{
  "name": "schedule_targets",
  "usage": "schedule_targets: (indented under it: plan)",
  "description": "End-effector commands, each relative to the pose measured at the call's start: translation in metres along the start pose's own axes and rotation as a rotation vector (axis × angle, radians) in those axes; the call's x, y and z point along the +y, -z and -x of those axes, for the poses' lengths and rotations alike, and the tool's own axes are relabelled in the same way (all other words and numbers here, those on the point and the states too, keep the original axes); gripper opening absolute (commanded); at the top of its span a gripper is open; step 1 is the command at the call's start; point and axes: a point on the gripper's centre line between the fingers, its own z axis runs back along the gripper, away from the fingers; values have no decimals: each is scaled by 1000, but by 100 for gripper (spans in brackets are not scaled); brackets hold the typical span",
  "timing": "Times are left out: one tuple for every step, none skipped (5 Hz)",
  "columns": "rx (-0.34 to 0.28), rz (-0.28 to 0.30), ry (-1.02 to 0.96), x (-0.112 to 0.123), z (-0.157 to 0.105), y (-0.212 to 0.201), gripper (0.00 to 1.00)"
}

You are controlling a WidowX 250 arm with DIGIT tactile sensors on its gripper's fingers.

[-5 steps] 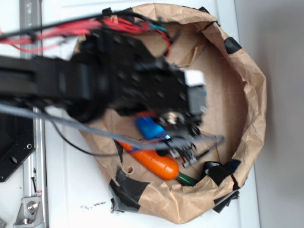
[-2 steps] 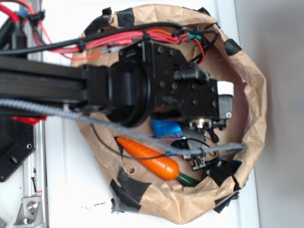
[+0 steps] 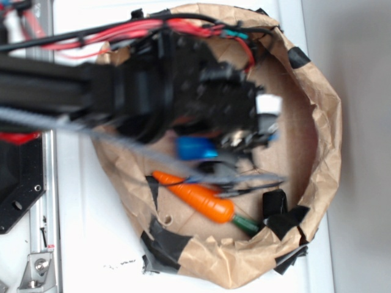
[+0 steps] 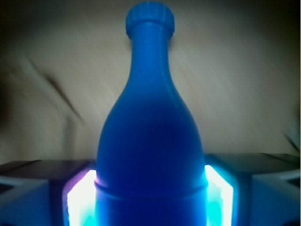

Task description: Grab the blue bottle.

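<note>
The smooth bright-blue plastic bottle [image 4: 150, 141] sits just above the orange toy carrot [image 3: 198, 200] in the paper-walled bin [image 3: 324, 152], its wide body pinched between the gripper [image 4: 150, 197] fingers. It looks light, rigid and slippery; the body is the surest hold.

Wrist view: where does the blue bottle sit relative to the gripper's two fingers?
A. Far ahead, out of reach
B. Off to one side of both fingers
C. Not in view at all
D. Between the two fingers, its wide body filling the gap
D. In the wrist view the blue bottle stands between the gripper fingers, its wide lower body filling the gap and its cap pointing away.
</note>
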Motion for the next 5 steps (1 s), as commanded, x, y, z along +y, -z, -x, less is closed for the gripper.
schedule_targets:
  plan:
    - [-130, 105, 24, 11, -9, -117, 0]
    - [-33, 89, 54, 12, -10, -151, 0]
    - [1, 104, 35, 10, -11, -154, 0]
    - [-1, 105, 7, 11, -9, -156, 0]
    - [16, 69, -10, 13, -6, -149, 0]
